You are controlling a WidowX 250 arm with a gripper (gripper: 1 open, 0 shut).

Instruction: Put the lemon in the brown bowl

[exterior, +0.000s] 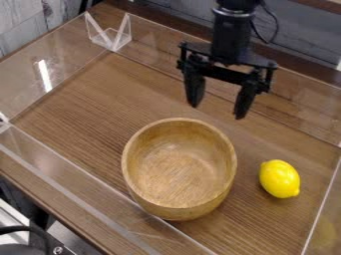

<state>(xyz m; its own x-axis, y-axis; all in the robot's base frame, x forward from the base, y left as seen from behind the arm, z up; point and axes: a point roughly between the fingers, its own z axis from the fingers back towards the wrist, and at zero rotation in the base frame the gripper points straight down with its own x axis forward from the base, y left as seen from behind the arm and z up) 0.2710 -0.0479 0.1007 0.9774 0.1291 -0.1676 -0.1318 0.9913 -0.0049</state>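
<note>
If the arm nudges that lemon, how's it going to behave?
The lemon looks apt to roll, being oval and on its side, though its taper may make it curve. Its smooth-looking skin might slip slightly if gripped off-center.

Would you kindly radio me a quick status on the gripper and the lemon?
Gripper open, above table. Lemon on table, beside brown bowl. Nothing between them.

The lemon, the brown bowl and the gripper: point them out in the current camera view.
Lemon (280, 179): camera view, middle of its yellow skin.
Brown bowl (135, 156): camera view, left part of its rim.
Gripper (218, 100): camera view, midway between its fingertips.
</note>
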